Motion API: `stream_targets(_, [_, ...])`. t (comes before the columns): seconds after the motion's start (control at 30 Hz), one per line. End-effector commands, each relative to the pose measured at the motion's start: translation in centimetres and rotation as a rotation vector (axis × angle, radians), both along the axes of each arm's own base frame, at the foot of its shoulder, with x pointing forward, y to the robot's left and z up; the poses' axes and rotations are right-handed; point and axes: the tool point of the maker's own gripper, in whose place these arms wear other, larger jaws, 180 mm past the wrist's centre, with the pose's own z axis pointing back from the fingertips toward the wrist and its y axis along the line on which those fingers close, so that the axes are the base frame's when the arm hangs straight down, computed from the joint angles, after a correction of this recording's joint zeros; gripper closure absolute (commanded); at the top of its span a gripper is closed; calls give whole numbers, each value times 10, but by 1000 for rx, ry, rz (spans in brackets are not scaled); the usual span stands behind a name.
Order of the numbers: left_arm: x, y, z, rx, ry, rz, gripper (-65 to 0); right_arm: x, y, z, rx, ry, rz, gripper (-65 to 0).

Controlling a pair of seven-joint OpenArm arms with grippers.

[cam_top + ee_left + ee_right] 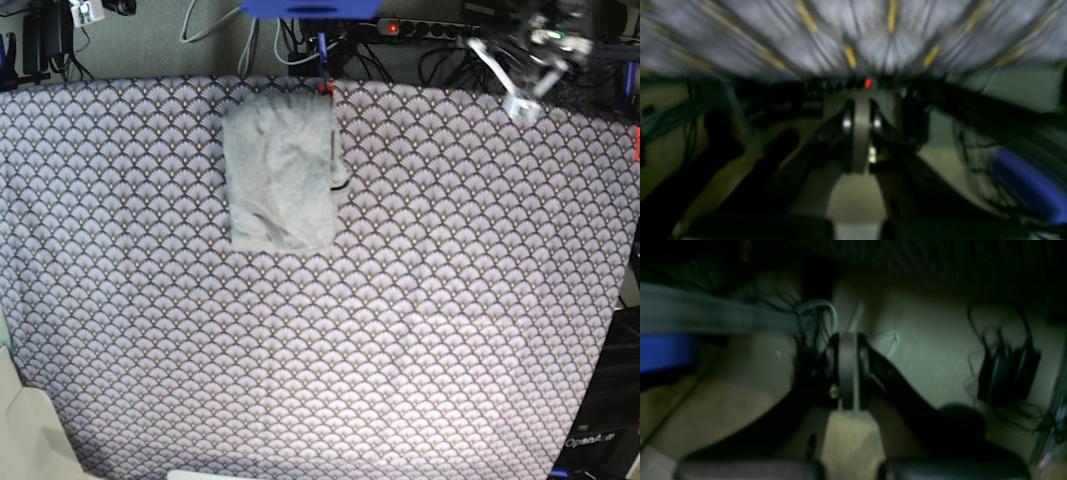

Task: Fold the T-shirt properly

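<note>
The T-shirt point(280, 170) lies folded into a grey rectangle on the patterned tablecloth point(400, 300), near the far edge and left of centre. No gripper touches it. My left gripper point(520, 104) shows blurred in the base view at the far right corner, above the table's edge and well right of the shirt. In the left wrist view the left gripper point(862, 110) has its fingers pressed together with nothing between them. The right gripper point(848, 343) is likewise shut and empty, hanging over bare floor. I cannot make out the right arm in the base view.
A power strip point(430, 28) and tangled cables lie behind the far edge of the table. A blue part point(310, 6) sits at the top centre. A black box with cables point(1007, 373) rests on the floor. The left wrist view is motion-blurred.
</note>
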Motion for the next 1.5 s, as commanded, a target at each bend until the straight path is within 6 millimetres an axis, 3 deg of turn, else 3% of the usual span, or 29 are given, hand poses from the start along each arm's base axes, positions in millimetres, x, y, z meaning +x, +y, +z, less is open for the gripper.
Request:
stream_targets(0.0, [-3, 0, -8, 8, -5, -6, 0, -7, 0, -3, 19, 1, -19, 0])
stream_targets(0.23, [-38, -24, -70, -31, 50, 13, 0, -19, -13, -53, 34, 67, -142, 0])
stream_targets(0.37, [-58, -40, -93, -73, 66, 15, 0, -29, -20, -74, 57, 101, -229, 0])
stream_targets(0.43, [-71, -39, -102, -76, 76, 28, 0, -31, -24, -81, 71, 107, -270, 0])
stream_targets(0.57, [-83, -43, -123, -94, 78, 73, 0, -40, -15, -94, 122, 165, -305, 0])
stream_targets(0.7, [-102, -40, -150, -97, 132, 135, 0, -35, 9, -106, 161, 239, -222, 0])
stream_targets(0.9, [-124, -50, -172, -111, 142, 226, 0, -37, -6, -124, -32, 336, -81, 0])
stream_targets(1.03, [-121, -62, -177, -115, 121, 267, 0, -28, -14, -131, -121, 362, -67, 0])
stream_targets(1.1, [-91, -62, -176, -120, 40, 278, 0, -27, -25, -133, -195, 386, -68, 0])
stream_targets(1.17, [-76, -63, -176, -124, 17, 280, 0, -23, -25, -137, -247, 384, -74, 0])
stream_targets(1.23, [-76, -72, -177, -130, 30, 283, 0, -20, -24, -139, -301, 377, -76, 0])
stream_targets(1.37, [-73, -63, -179, -3, 35, 265, 0, -20, -13, -143, -354, 369, -85, 0])
stream_targets(1.47, [-69, -65, -181, -6, 60, 265, 0, -6, -6, -144, -387, 341, -109, 0])
